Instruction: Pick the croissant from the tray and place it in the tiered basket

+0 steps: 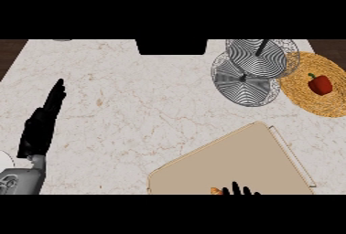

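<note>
A beige tray (250, 155) lies tilted on the counter at the lower right. At its near edge a small golden piece of the croissant (215, 190) shows, mostly cut off by the view's lower edge. Just right of it, the fingertips of my right hand (238, 189) poke up from the bottom edge; the rest of the hand is out of view. The wire tiered basket (251, 71) stands at the upper right, two round tiers overlapping. My left hand (42, 123) rests open at the left, fingers straight and pointing away.
A woven round mat (323, 103) with a red bell pepper (320, 84) lies right of the basket. A dark recess (171, 46) sits at the counter's far edge. A white object (4, 160) peeks in at the far left.
</note>
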